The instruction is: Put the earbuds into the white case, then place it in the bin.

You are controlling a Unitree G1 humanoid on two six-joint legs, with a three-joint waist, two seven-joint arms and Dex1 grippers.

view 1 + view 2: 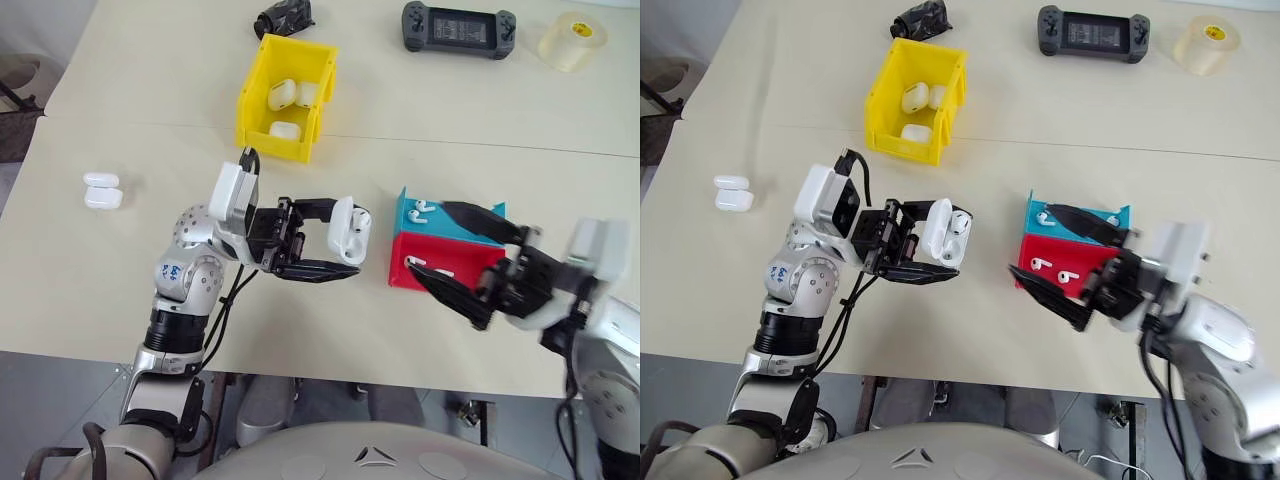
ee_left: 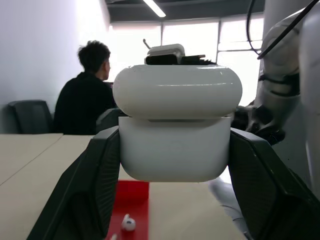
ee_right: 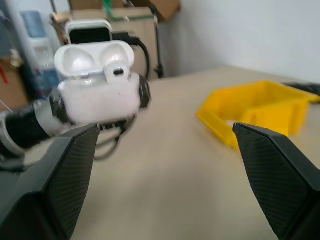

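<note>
Near the front edge, the left gripper is squeezing the white case, lid up. On the right, the right gripper is gaping empty by the trays. It probably needs another earbud next.

The white case is glossy white all over, held between the black fingers of the left claw; the right claw is black too. The bin is bright yellow with more white cases inside. One tray is blue, the other tray red, each carrying white earbuds. The desk is plain pale beige. A second white case lies on it, along with a dark grey handheld console and a translucent yellowish tape roll.
</note>
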